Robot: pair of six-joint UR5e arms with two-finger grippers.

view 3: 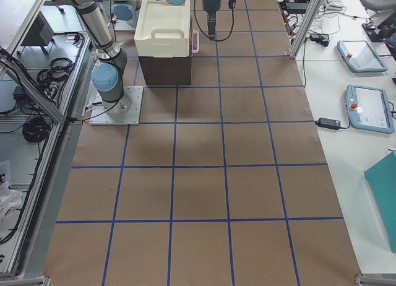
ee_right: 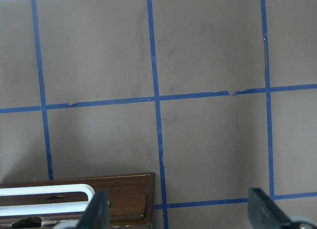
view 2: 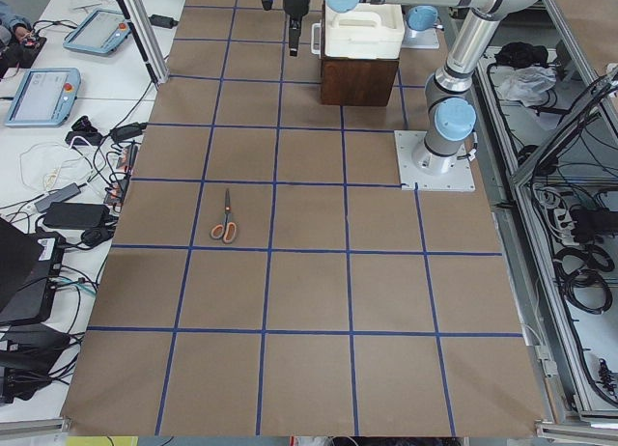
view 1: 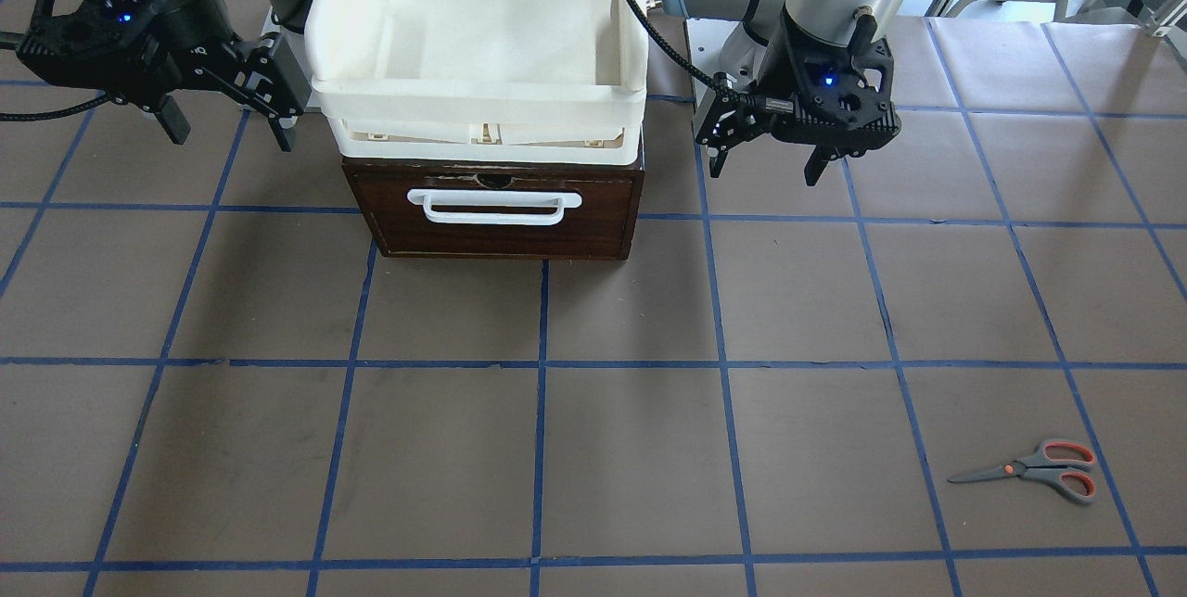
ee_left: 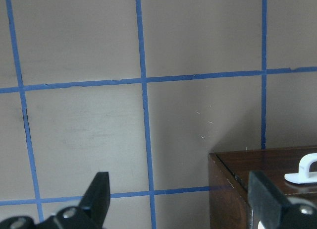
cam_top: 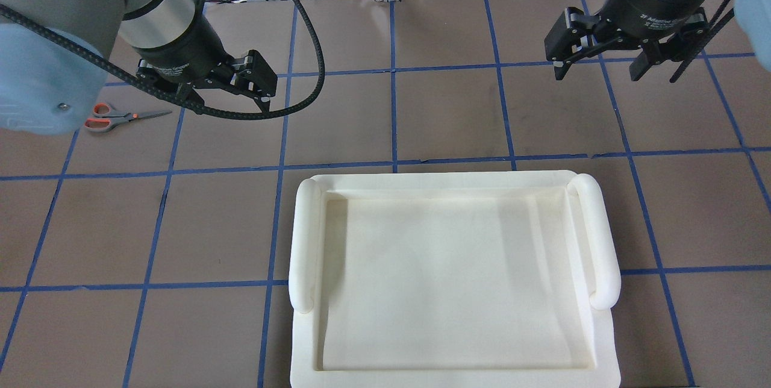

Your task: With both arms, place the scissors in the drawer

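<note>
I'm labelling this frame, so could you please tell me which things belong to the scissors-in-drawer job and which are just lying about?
Job: scissors, flat on the table; drawer, looks shut; left gripper, open; right gripper, open.
Lying about: white tray, stacked above the drawer; pendants and cables on the side bench.

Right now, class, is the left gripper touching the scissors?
Apart. The front-facing view shows the left gripper hanging beside the drawer, with whole grid squares of bare table between it and the scissors.

Glossy dark wooden drawer [view 1: 492,212]
</note>
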